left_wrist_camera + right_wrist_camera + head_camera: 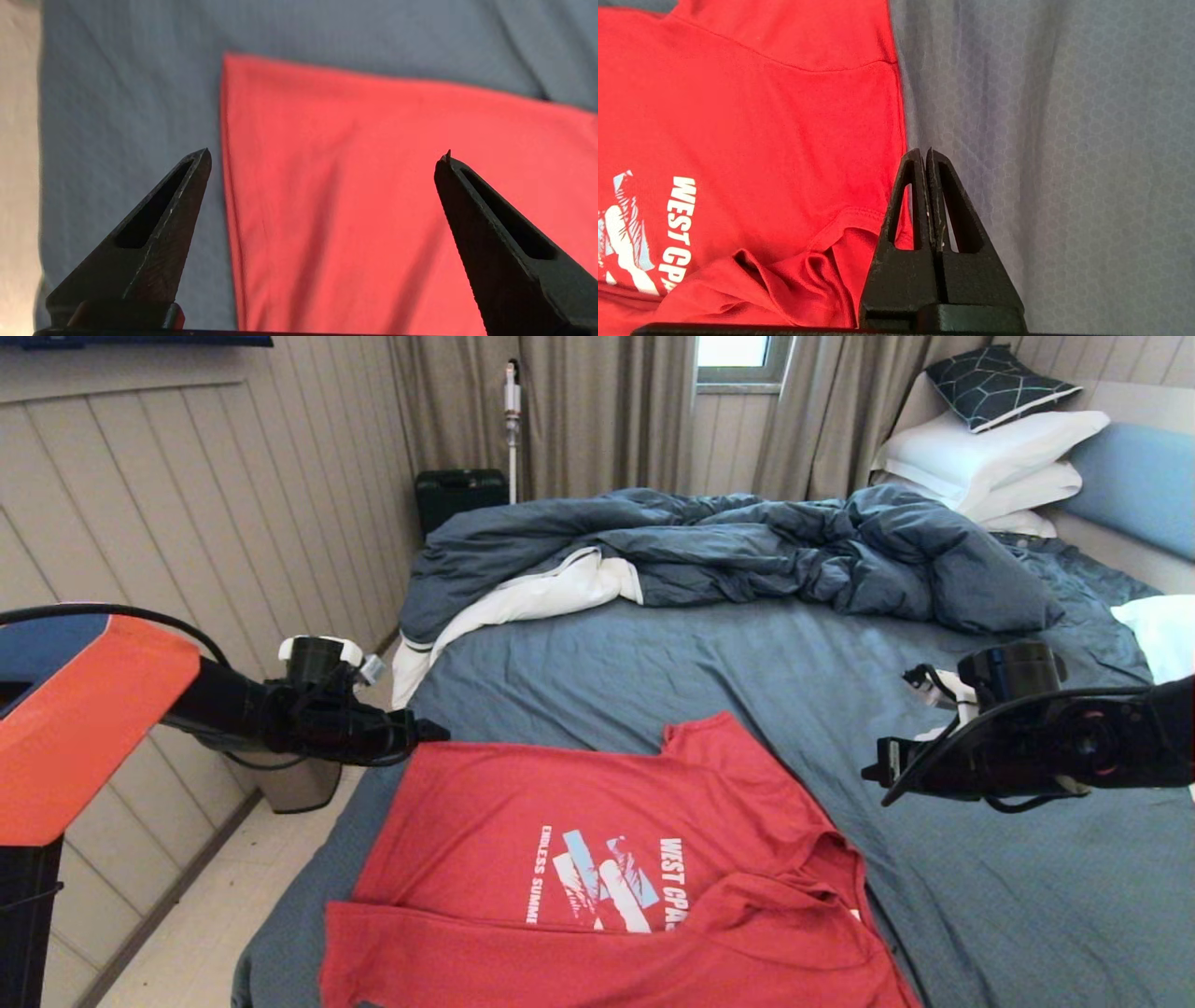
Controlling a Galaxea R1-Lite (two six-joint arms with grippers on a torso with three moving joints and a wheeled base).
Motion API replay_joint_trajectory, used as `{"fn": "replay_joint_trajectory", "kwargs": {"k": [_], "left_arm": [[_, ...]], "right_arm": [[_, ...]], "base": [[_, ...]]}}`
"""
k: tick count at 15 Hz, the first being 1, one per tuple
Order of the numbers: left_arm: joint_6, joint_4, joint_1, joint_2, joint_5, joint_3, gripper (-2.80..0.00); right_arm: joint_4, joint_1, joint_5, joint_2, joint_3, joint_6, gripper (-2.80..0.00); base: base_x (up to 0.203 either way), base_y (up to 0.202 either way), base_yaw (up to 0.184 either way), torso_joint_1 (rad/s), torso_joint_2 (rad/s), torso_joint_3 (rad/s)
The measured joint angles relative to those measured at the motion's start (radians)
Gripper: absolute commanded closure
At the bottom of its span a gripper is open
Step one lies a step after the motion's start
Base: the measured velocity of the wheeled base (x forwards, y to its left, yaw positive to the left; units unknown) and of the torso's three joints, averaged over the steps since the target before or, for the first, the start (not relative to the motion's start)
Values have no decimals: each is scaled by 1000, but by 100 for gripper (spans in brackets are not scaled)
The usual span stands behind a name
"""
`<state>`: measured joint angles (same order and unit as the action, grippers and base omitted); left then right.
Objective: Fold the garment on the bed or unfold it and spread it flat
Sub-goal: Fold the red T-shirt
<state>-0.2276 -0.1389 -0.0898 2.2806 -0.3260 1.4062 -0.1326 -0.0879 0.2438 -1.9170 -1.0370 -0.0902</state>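
The red garment (597, 868) lies on the near part of the bed (794, 681), its near edge folded over the print. The left pincer (434, 732) slants down above its far left corner, fingers spread wide, empty. The right pincer (873, 772) hangs beyond its right edge, fingers pressed together, empty.

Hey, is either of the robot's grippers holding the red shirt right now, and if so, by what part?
Nothing is held. The left gripper is open above the T-shirt; the right gripper is shut on nothing.

Red T-shirt (597, 877) lies partly folded on the slate-blue bed (766, 663).
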Motion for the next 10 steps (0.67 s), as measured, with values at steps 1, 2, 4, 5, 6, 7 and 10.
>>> {"fn": "replay_joint_trajectory", "kwargs": {"k": [1,2,4,5,6,7,10], "left_arm": [[-6,1,1,0,-1,-11,-280],[-14,4,1,0,-1,-19,-280],[-21,-2,-3,4,23,-26,-280],[-22,-3,-6,11,56,-20,-280],[-22,-12,-11,20,96,-12,-280],[-22,-27,-16,30,135,-6,-280],[-20,-50,-24,61,169,20,-280]], "right_arm": [[0,1,0,0,2,0,0],[0,2,0,0,5,-1,0],[-3,1,3,2,14,0,0],[-6,1,4,3,18,-1,0],[-9,0,4,5,22,-1,0],[-11,0,6,7,28,-1,0],[-26,-3,15,12,42,-1,0]], "base": [[0,0,0,0,0,0],[0,0,0,0,0,0],[0,0,0,0,0,0],[0,0,0,0,0,0],[0,0,0,0,0,0],[0,0,0,0,0,0],[0,0,0,0,0,0]]}}
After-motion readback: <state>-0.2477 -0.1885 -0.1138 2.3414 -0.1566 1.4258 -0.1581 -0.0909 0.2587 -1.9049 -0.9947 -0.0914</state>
